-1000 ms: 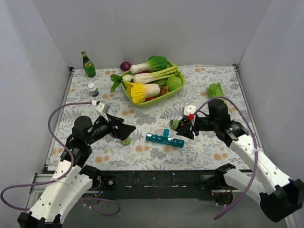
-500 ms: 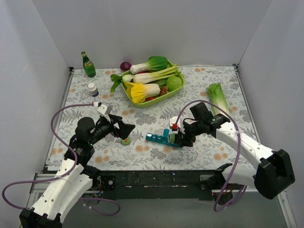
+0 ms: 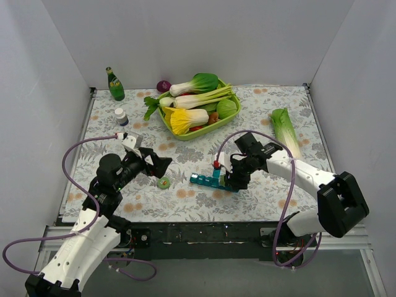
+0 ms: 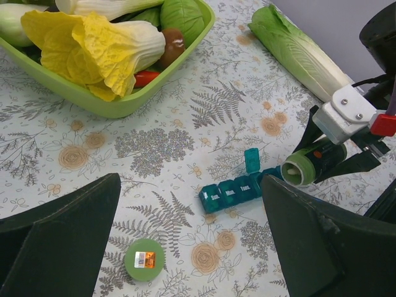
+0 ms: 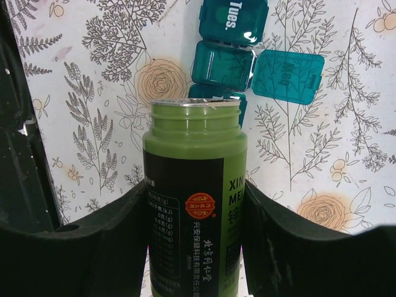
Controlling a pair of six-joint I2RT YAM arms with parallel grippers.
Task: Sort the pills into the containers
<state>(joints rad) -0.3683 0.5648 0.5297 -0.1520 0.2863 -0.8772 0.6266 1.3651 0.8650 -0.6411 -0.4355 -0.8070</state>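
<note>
The teal pill organiser (image 3: pixel 213 182) lies on the flowered table, with one lid flipped open (image 4: pixel 252 161). My right gripper (image 3: pixel 234 176) is shut on an uncapped green pill bottle (image 5: pixel 195 204). The bottle is tipped, its mouth low over the organiser (image 5: pixel 229 59) beside the open lid (image 5: pixel 288 77). In the left wrist view the bottle (image 4: pixel 309 164) sits at the organiser's (image 4: pixel 238 189) right end, and something pale shows in its mouth. My left gripper (image 3: pixel 162 164) is open and empty, above the bottle's green cap (image 4: pixel 144 260), which lies on the table (image 3: pixel 164 182).
A lime-green basket (image 3: pixel 185 135) of toy vegetables stands at the back centre. A napa cabbage (image 3: pixel 284 130) lies at the right. A green glass bottle (image 3: pixel 115 85), a small white bottle (image 3: pixel 121 116) and a purple onion (image 3: pixel 164 85) stand at the back left.
My right gripper has come down with the green bottle, over the organiser's right end. My left gripper has drawn back slightly, uncovering the cap.
</note>
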